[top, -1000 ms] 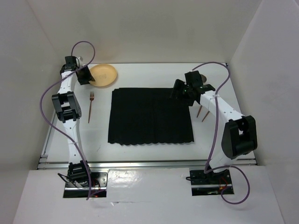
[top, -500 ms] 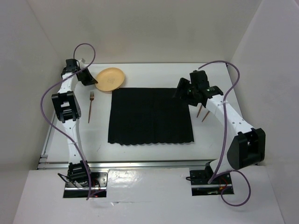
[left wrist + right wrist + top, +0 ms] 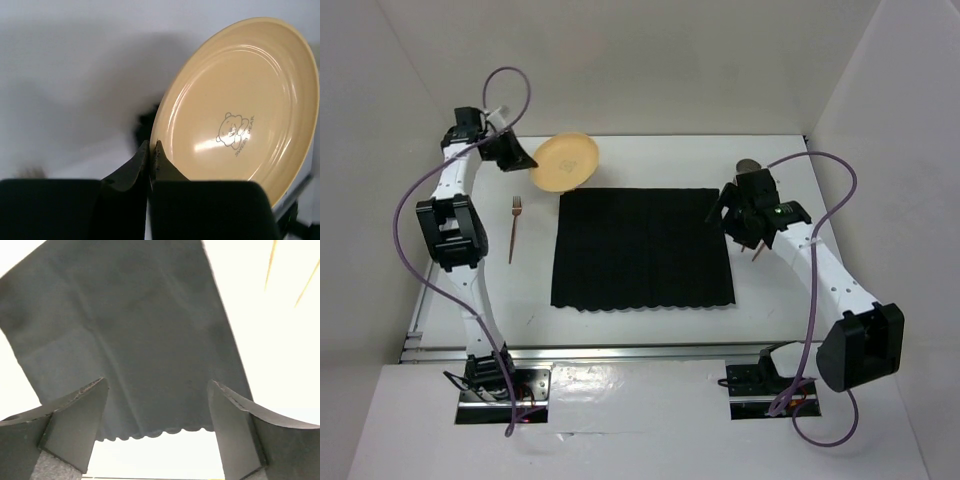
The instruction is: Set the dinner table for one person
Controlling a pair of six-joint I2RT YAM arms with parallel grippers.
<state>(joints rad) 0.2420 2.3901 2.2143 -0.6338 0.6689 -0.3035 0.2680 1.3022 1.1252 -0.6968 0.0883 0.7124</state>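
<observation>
Yellow plate (image 3: 240, 100) pinched at its rim by left gripper (image 3: 151, 146)

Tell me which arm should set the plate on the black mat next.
Left. The left gripper grips the plate by its rim, tilted, near the far-left corner of the mat. The right gripper hangs open and empty over its right edge.

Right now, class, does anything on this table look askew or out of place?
Only the yellow plate: it is tilted steeply over the far left of the table, pinched at its rim by the left gripper. The black mat lies flat, the fork straight beside it.
</observation>
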